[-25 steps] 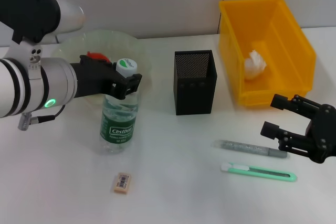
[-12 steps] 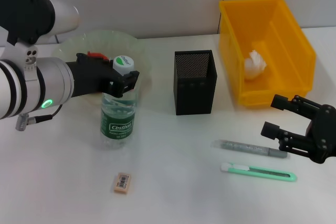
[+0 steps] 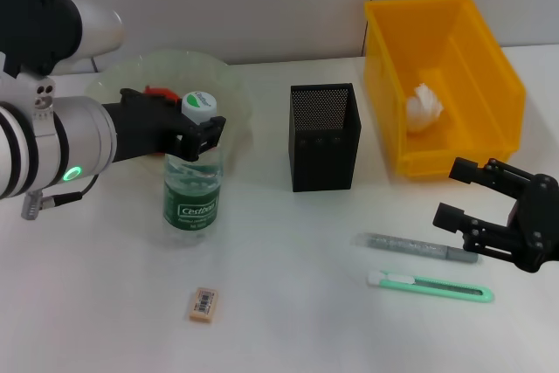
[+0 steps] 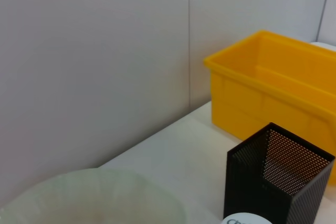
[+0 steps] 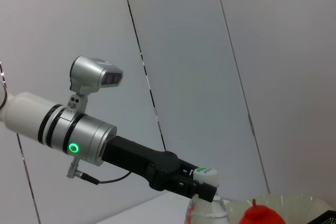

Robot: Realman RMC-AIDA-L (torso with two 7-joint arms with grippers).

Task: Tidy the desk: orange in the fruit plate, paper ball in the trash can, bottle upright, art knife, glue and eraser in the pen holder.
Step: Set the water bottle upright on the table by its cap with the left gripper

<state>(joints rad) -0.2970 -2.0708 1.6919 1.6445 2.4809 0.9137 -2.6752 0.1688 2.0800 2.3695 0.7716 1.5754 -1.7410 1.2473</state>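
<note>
Bottle upright on desk, left gripper at its neck

Left gripper (image 3: 203, 125) sits at far left of the head view, jaws closed around the neck of the bottle (image 3: 191, 196) just under its white and green cap. Bottle stands upright on the desk (image 3: 288, 303), clear with a green label. Right wrist view confirms jaws clamped at the cap. Behind the bottle: fruit plate (image 3: 229, 85), pale green and translucent, with the orange (image 3: 158, 92) showing as a red-orange patch behind the left arm. Eraser (image 3: 203, 304) lies flat on the desk nearer the robot, well apart from the bottle.

Centre: pen holder (image 3: 324, 136), black mesh, square, upright; nothing visible inside it from the head view. Left wrist view shows its open top and the plate rim.

Right of centre: trash can (image 3: 443, 81), a yellow bin, with the white paper ball (image 3: 424, 110) lying inside. On the desk nearer the robot, the glue (image 3: 417, 246), a grey stick, lies flat; the art knife (image 3: 430, 286), mint green, lies just beside it, roughly parallel.

Far right: right gripper (image 3: 461, 195) hovers near the glue's end, jaws spread apart, holding nothing.
</note>
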